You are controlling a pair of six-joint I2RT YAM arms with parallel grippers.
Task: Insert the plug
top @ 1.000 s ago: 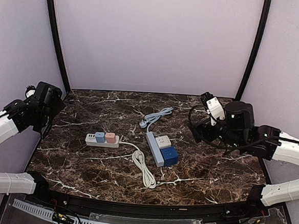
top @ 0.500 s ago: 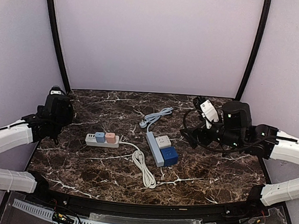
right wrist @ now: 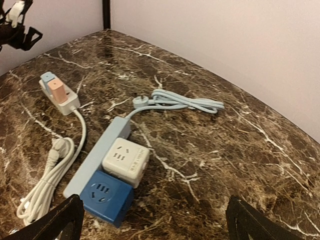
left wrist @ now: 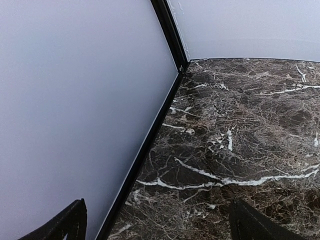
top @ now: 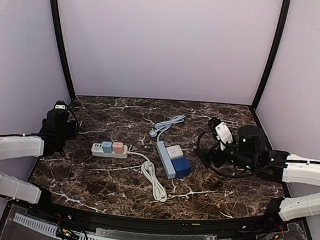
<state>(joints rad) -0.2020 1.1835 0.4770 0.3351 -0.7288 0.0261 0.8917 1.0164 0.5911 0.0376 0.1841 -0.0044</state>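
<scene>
A light blue power strip (top: 165, 159) lies mid-table with a white cube (top: 174, 151) and a blue cube (top: 181, 167) plugged on its right side. Its light blue cord ends in a loose plug (top: 153, 133), lying flat, also in the right wrist view (right wrist: 141, 101). A white power strip (top: 109, 150) carries a blue and a pink adapter. Its white cord (top: 154, 181) lies coiled, with its plug (right wrist: 59, 147) loose. My right gripper (top: 204, 152) is open and empty, right of the cubes (right wrist: 125, 161). My left gripper (top: 61, 123) is open and empty by the left wall.
The left wrist view shows only bare marble (left wrist: 235, 145), the left wall (left wrist: 75, 100) and the black corner post (left wrist: 172, 30). Walls enclose the table on the left, back and right. My left arm shows in the right wrist view (right wrist: 17, 27).
My left arm has dropped low and swung in over the table's left edge. My right arm has lowered and come slightly forward. The strips and cords have not moved.
</scene>
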